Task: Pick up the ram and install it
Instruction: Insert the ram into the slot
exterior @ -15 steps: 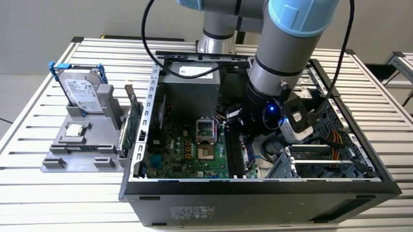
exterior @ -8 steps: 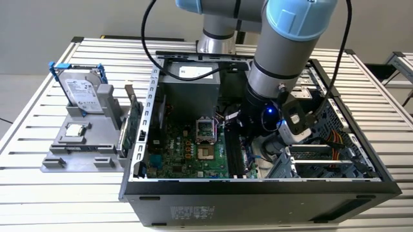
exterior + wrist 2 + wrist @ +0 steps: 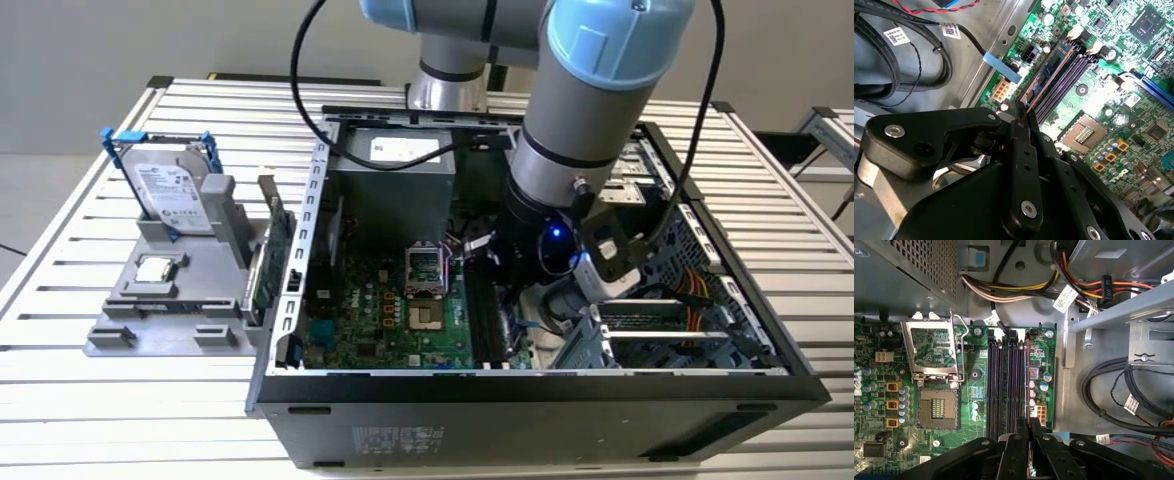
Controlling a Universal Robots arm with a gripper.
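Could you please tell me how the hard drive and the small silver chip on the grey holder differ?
The hard drive stands upright in a blue frame; the small silver chip lies flat. The drive is far larger and oblong; the chip is square. Both are silver and sit on the grey holder.

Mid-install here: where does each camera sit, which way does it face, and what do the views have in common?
Exterior view: off the arm, above the front of the open computer case, looking down into it; the arm reaches inside.
First wrist view: on the arm, looking straight down the end effector at the memory slots.
Second wrist view: on the arm, looking obliquely past the end effector, shut on the ram over the slots.
Shared: both wrist views show the empty processor socket.
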